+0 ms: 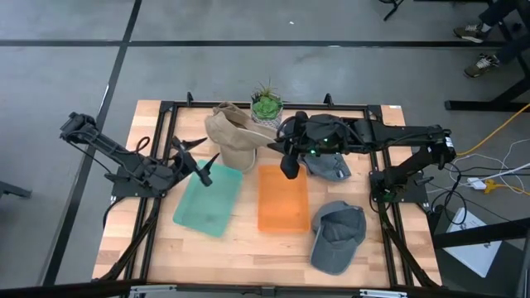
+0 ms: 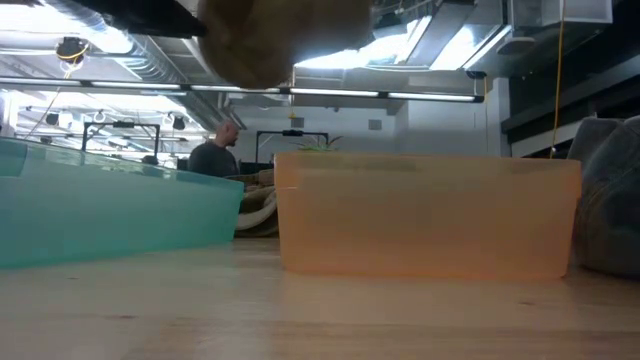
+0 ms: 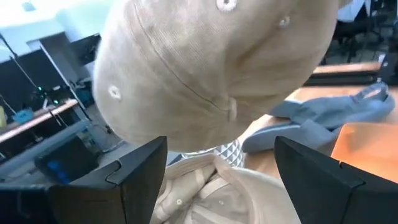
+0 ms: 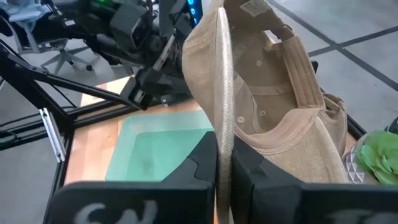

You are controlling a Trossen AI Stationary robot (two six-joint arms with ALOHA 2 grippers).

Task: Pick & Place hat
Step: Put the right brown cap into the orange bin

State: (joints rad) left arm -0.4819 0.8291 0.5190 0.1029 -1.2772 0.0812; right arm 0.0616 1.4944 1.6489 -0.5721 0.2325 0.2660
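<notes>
The right gripper [image 4: 222, 163] pinches the brim of the tan corduroy cap [image 1: 234, 138], lifted near twelve o'clock above the teal plastic bin [image 1: 207, 202]. The left gripper [image 1: 195, 160] waits open at nine o'clock. That thin edge-grip could slip, dropping the cap outside the orange bin [image 1: 282, 199].

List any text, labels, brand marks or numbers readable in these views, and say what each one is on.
No text can be read with confidence.
Tan cap, held in the right gripper: a small tag inside the crown, print too small to read.
Right gripper body: pale marks at the edge of the right wrist view, cut off and blurred.
Green bin, orange bin, grey caps: no markings visible.
</notes>
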